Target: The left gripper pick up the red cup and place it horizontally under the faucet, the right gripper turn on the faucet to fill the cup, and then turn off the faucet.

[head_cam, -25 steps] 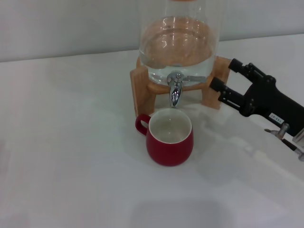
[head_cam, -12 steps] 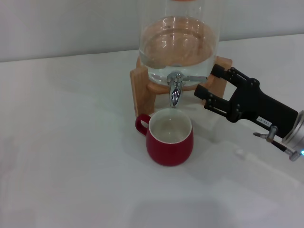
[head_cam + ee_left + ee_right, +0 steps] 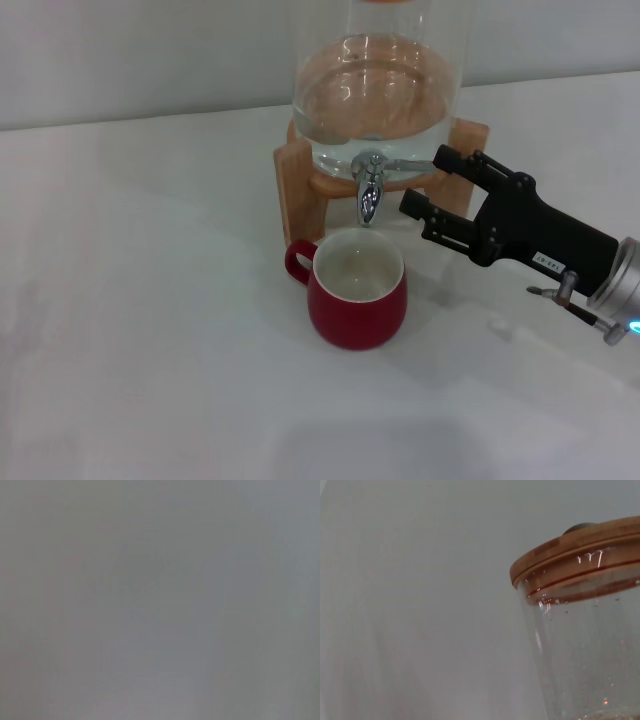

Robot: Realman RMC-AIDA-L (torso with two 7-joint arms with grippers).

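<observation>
White tabletop (image 3: 150,330) fills the head view, wide bare stretches on the robot's left and toward the near edge; pale wall behind. Glass dispenser (image 3: 375,90) stands at the back centre, part-filled with water, on a wooden stand (image 3: 293,190) whose legs flank it on both sides. The right wrist view shows only the dispenser's upper glass wall and its wooden lid (image 3: 580,555) against the plain background. The left wrist view is a blank grey field, nothing readable.

Right pincer (image 3: 427,184) reaches in from the robot's right on a black body, well above the tabletop, pointed at the dispenser's front. Fingers spread apart, holding nothing: the upper knobbed tip is at the outer end of the faucet lever, touching or just beside it, cannot tell which; the lower tip sits below the lever, just right of the spout. The stand's right leg is close behind the pincer, partly hidden by it.

Red cup (image 3: 355,290) stands upright on the tabletop directly below the spout, white inside facing up, loop handle toward the robot's left. Near the pincer, below and left of its lower tip, not touching.

Faucet (image 3: 370,185) chrome, spout down just above the cup rim, thin lever sticking out toward the robot's right.

Left pincer not seen in any view.
</observation>
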